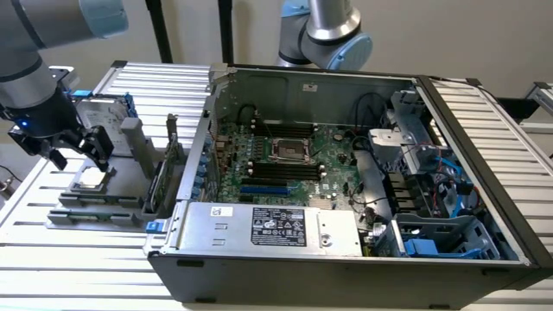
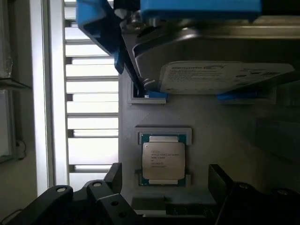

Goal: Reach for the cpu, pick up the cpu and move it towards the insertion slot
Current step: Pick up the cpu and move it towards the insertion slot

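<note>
Reaching step in hand: cpu [image 2: 163, 160] seated flat in the grey holder [image 1: 87, 214] on the bench [image 1: 78, 265], at 9 o'clock of the open case [image 1: 346, 275]. Well apart from the insertion slot [image 1: 291, 150], off at 3 o'clock. Hovering just above with the tool [image 1: 79, 155] spread wide, nothing held. Probably calls for a centred, square descent before closing.

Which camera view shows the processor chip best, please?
The wrist view: it looks straight down on the chip, showing its whole silver top face and printing, seated in the grey holder between the open gripper fingers. The exterior view shows the chip at a slant, under the gripper, at that view's left.
</note>
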Controlling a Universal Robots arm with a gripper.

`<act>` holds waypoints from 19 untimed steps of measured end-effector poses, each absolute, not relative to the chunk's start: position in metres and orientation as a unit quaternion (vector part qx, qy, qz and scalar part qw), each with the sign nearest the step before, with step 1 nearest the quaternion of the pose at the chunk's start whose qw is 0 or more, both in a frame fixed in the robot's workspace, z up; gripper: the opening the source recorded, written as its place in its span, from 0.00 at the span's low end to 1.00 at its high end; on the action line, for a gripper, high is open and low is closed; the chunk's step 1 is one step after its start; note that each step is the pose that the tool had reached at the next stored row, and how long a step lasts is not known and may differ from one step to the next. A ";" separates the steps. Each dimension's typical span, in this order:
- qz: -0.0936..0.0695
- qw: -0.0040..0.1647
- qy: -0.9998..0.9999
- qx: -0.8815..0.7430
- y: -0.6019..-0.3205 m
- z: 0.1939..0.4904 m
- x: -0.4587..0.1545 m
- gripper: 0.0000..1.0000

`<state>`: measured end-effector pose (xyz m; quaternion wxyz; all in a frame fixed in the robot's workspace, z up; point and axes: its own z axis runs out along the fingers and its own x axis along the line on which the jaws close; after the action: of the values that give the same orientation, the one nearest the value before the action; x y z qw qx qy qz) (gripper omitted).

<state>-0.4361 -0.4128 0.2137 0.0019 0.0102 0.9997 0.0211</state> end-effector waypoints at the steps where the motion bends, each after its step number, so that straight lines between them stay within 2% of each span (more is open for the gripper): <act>1: 0.021 0.002 1.000 0.010 -0.413 0.213 -0.436 0.83; 19: 0.021 0.002 1.000 0.010 -0.413 0.193 -0.436 0.83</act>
<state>-0.4363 -0.4128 0.1932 0.0016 0.0103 0.9997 0.0211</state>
